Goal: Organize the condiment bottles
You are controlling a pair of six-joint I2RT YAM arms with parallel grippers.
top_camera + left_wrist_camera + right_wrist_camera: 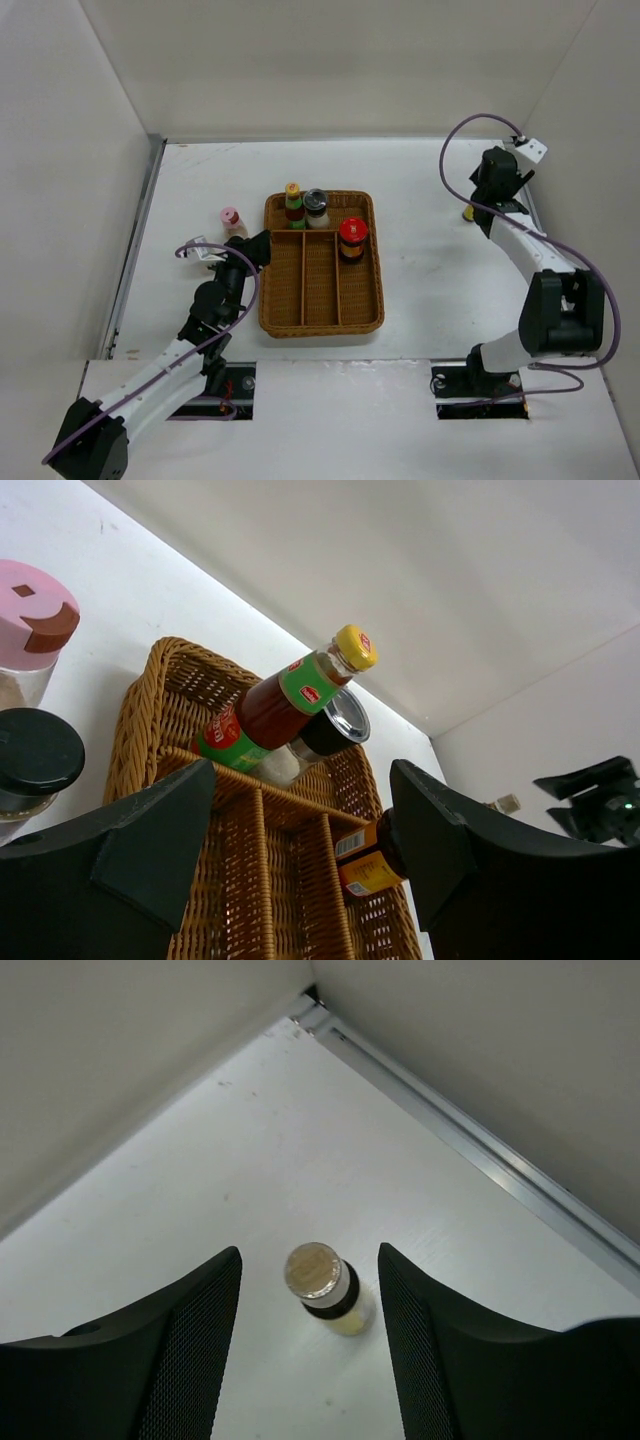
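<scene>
Right hand (307, 1253) part open, empty, poised over pale-yellow bottle (330, 1295) centred between fingers (190, 1340)

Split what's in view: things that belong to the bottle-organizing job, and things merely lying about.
Job:
yellow-capped sauce bottle
silver-lidded jar
red-capped jar
pink-capped shaker
black-lidded jar
small yellowish bottle

Just there:
wicker divided tray, which holds three of them
metal edge strip

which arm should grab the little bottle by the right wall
Right. The right tool hangs open directly over the little bottle; the left tool sits across the table by the wicker tray.
</scene>
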